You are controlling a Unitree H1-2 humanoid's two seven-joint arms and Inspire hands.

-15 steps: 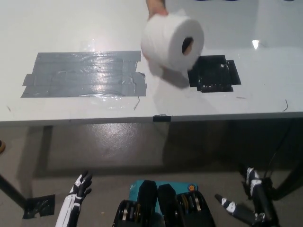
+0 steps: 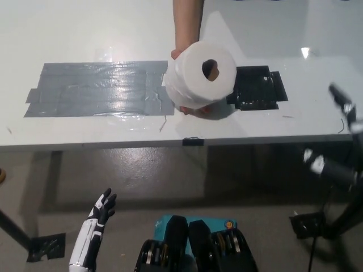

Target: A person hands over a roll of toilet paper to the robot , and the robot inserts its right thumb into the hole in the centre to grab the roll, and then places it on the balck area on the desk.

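A: Starting at the lower left of the frame, what is the white left hand (image 2: 101, 211) doing?

B: Resting low, below the table edge, fingers spread and holding nothing. It has no part in this step.

A: Moving right along the white desk (image 2: 85, 28)?

B: A broad patch of grey tape strips (image 2: 96, 89) fills the left middle. That is not the target, so the roll should not end up there.

A: And the roll itself?

B: The white roll of toilet paper (image 2: 199, 75) sits at upper centre, held above the desk by a person's hand (image 2: 193, 107) with the forearm coming down from the top edge. Its dark central hole (image 2: 210, 69) faces up toward the camera.

A: The goal?

B: The square black taped area (image 2: 258, 88), just right of the roll, partly overlapped by it in this view.

A: The black right hand (image 2: 340, 136)?

B: At the right edge, raised to about desk-edge height, fingers apart and empty, well away from the roll.

A: So how should the grab go?

B: My judgement: swing left toward the roll, line the thumb with the hole's axis before pushing in, then close the other fingers on the outer wrap. Clamping before the thumb is seated risks squashing the soft paper or knocking it from the person's grip.
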